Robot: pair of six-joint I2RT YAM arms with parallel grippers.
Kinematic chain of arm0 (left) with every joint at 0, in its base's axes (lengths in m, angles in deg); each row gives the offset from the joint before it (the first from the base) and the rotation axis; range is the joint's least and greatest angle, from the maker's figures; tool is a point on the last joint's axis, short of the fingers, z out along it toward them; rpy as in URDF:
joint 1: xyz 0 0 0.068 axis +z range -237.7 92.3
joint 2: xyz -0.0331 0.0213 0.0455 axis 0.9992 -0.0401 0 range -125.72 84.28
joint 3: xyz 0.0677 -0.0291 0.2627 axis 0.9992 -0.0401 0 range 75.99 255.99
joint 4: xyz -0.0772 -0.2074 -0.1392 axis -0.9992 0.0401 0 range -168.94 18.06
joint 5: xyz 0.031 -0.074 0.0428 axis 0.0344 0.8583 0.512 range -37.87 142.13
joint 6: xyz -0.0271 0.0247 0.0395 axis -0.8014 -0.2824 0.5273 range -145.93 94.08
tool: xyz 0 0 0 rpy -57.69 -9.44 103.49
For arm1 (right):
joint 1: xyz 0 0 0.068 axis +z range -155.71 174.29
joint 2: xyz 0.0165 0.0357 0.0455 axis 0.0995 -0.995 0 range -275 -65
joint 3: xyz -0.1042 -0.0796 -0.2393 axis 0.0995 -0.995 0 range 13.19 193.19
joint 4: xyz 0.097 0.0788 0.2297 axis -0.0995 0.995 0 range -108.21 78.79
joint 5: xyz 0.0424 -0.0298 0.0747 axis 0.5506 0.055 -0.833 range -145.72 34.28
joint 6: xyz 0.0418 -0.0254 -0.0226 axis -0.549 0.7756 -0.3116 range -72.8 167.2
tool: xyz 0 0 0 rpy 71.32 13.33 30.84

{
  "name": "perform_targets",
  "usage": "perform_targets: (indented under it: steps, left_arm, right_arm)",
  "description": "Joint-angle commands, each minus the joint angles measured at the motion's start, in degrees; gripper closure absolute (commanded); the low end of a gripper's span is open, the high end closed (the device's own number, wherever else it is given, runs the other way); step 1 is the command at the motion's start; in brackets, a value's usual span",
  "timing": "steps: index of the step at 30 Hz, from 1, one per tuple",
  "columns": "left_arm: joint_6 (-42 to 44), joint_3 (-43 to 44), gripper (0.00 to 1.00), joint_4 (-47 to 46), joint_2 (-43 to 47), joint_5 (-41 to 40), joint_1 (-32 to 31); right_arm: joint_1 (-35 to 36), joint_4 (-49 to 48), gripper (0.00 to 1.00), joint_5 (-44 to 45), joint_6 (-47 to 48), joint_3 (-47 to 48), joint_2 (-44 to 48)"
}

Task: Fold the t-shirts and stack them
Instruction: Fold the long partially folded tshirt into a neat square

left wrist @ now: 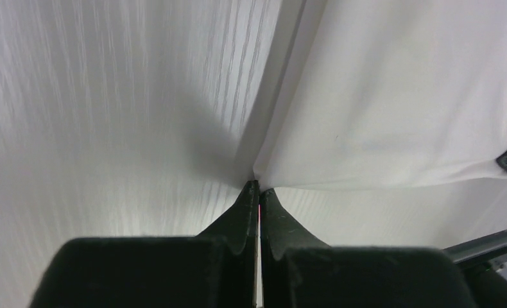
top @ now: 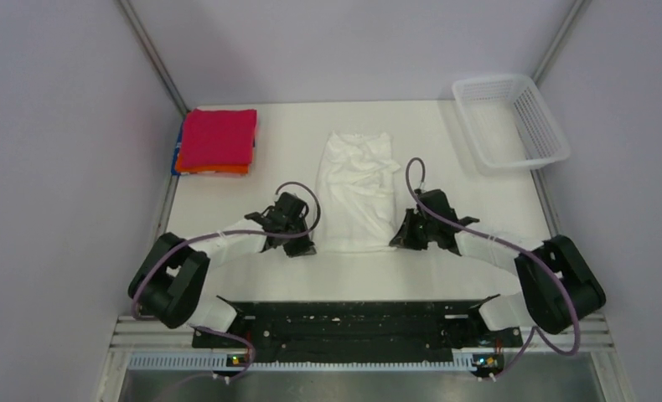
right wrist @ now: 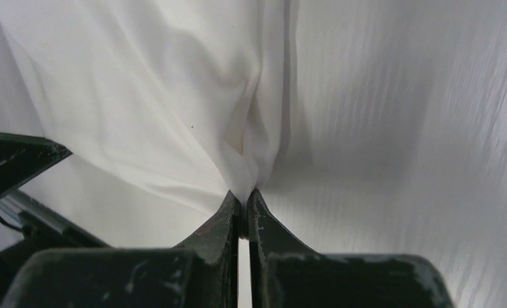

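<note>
A white t-shirt (top: 357, 188) lies in a long narrow folded strip at the table's middle; no print shows on it. My left gripper (top: 304, 245) is shut on its near left corner, seen in the left wrist view (left wrist: 258, 185) pinching the cloth (left wrist: 392, 109). My right gripper (top: 399, 240) is shut on its near right corner, seen in the right wrist view (right wrist: 244, 194) pinching a bunched fold (right wrist: 174, 109). A folded stack sits at the back left: the crimson shirt (top: 219, 138) on top, the orange one (top: 214, 170) under it, a blue edge (top: 177, 155) at the left.
A white plastic mesh basket (top: 509, 121) stands at the back right corner. Grey walls close in the table on the left, back and right. The arms' base rail (top: 344, 322) runs along the near edge.
</note>
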Motion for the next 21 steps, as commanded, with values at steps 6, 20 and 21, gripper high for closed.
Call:
perform_targets:
  steps: [6,20,21]
  left_arm:
    - [-3.43,0.12,1.0,24.55,24.75,-12.49,-11.16]
    - [6.41,17.72,1.0,17.28,22.96,-28.51,-8.52]
    - [7.37,19.27,1.0,16.67,21.4,-28.85,-7.83]
  right_arm:
    - [5.75,21.32,1.0,-8.58,1.32,-1.58,28.53]
    - [-2.36,19.22,1.0,-3.72,2.95,10.74,28.42]
    - [-3.79,18.34,1.0,-3.78,2.84,10.85,28.1]
